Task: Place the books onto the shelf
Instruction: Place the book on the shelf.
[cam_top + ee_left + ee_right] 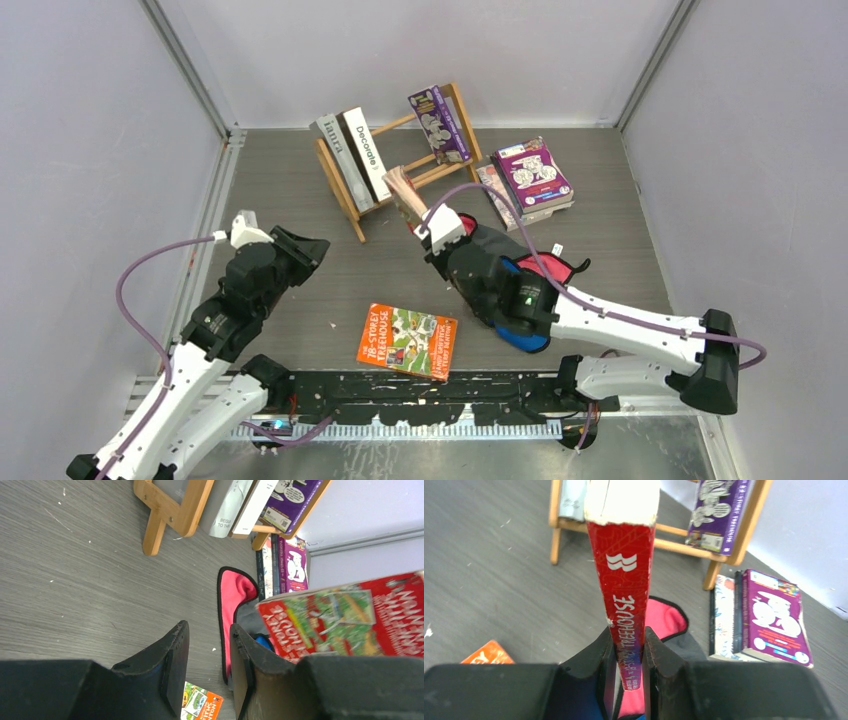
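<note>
Biggest worry for me is the shelf (345,205) itself. It's a light open frame sitting just ahead of the right claw (628,635), so I reckon a push that's a bit off-line could shove or tip the whole rack instead of slotting anything in.

The two big books, the grey one (330,135) and Decorate (365,150), stand at the shelf end ahead and to the left of that claw. The purple book (438,125) leans at the end ahead and to its right. Clip that one and it probably topples into the gap.

The red Treehouse book (624,580) is pinched low on its spine, with most of its length sticking out past the fingertips. To me that looks like a lot of leverage, so it might swivel or slip if its far end catches a slat.

The right claw is clenched on that red book. The left claw (209,630) hangs over bare tabletop (75,580) well off to the left, jaws apart with nothing between them. The orange book (407,340) lies flat behind the right claw, near the arm bases, and a small stack (535,175) waits off to its right.
</note>
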You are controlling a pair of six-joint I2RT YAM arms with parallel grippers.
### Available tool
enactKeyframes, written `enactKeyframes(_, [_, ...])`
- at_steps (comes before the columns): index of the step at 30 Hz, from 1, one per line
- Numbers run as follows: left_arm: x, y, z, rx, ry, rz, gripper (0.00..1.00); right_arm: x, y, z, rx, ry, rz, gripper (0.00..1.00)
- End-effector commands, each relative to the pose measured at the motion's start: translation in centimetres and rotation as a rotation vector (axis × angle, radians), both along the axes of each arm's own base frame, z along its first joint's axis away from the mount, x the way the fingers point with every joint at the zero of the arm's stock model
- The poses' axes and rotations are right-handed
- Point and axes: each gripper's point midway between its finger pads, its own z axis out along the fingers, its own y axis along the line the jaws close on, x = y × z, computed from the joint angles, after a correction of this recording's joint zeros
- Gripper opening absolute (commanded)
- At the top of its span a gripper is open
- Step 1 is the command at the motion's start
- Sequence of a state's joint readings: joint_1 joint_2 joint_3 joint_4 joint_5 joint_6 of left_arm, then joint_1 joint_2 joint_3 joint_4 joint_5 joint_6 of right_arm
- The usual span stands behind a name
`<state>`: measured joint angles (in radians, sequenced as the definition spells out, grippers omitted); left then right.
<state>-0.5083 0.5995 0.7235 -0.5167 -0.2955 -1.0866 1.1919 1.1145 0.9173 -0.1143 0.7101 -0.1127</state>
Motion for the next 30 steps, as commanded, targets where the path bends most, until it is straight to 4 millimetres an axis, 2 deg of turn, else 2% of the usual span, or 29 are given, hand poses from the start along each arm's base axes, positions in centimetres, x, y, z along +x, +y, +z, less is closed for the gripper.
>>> enactKeyframes(1, [0.3,-0.2,-0.6,0.031,-0.002,-0.021,0.36,2.7,-1.2,6.0,0.127,-0.070,-0.051,0.01])
enactKeyframes(7, [0.9,-1.5,-1.9,0.077,0.038,-0.094,0.36,8.4,-1.2,8.3,0.145,-0.063,-0.059,0.01])
enactKeyframes(13, [1.7,-2.2,-3.0,0.125,0.068,-0.133,0.34,15.4,-0.2,8.9,0.160,-0.019,-0.048,0.01])
enactKeyframes(18, [2.6,-2.0,-3.5,0.140,0.077,-0.132,0.34,20.9,1.1,8.2,0.165,0.017,-0.034,0.01])
enactKeyframes(22, [3.5,-1.9,-4.2,0.135,0.094,-0.137,0.34,25.1,1.7,7.0,0.158,0.055,-0.033,0.01])
enactKeyframes(23, [3.7,-1.8,-4.4,0.129,0.098,-0.137,0.34,26.3,1.8,7.6,0.167,0.052,-0.035,0.01])
enactKeyframes(30, [5.2,-1.3,-5.3,0.095,0.119,-0.142,0.33,32.2,1.6,4.1,0.164,0.145,-0.075,0.01])
